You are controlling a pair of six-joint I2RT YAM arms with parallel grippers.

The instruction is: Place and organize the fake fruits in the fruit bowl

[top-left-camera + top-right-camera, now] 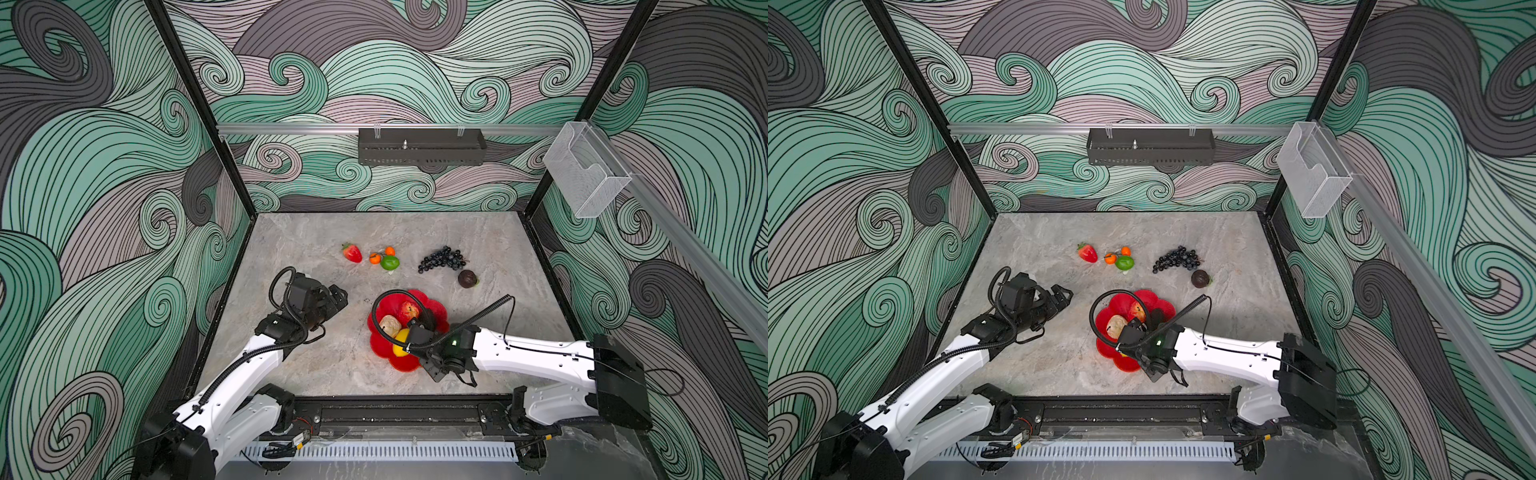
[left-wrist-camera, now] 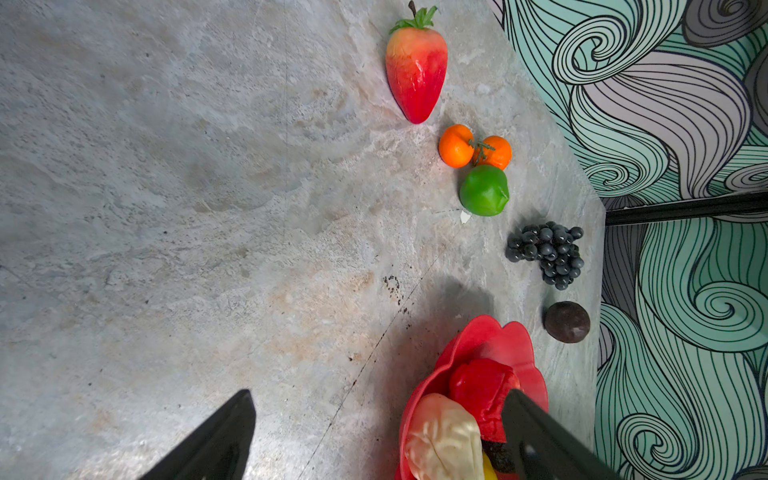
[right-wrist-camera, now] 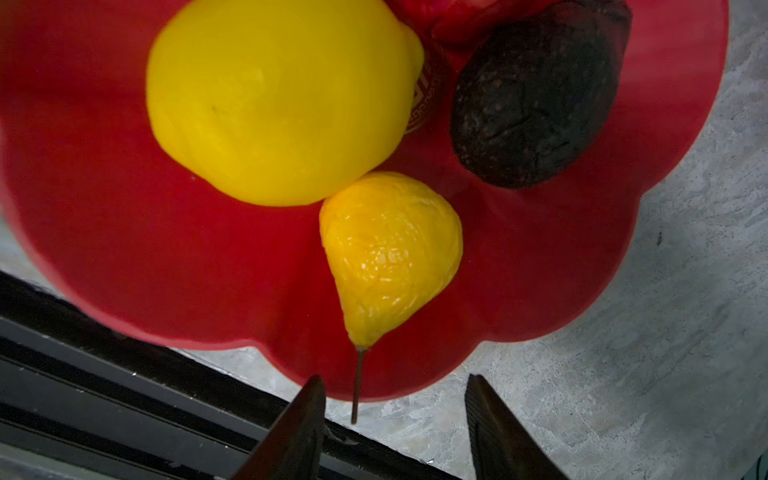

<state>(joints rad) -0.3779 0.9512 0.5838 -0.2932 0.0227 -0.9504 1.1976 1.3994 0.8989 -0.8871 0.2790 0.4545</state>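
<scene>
Resting in glossy scalloped bowl [image 3: 124, 249]: crinkly teardrop pear [image 3: 390, 249]; right hand [image 3: 395, 379], left hand [image 2: 379, 394] released.

Finding: a robotics test cell of the laboratory kind.

Evidence:
1. The work area is a box enclosure. Black frame posts [image 1: 198, 104] hold wall panels [image 1: 374, 75] printed all over with green, grey and mauve swirls.
2. An aluminium rail [image 1: 291, 128] crosses the back wall and carries a black perforated tray [image 1: 422, 147]. A white mesh holder [image 1: 582, 174] hangs on the side wall.
3. The left arm [image 1: 245, 374] and right arm [image 1: 536, 353], both white with exposed corrugated cabling, stand on a black base rail [image 1: 399, 413] at the front edge of a marble-look tabletop [image 1: 316, 365].
4. A white slotted cable duct [image 1: 382, 451] runs below that rail.
5. The strawberry [image 2: 415, 70] on the tabletop is glossy moulded plastic.
</scene>
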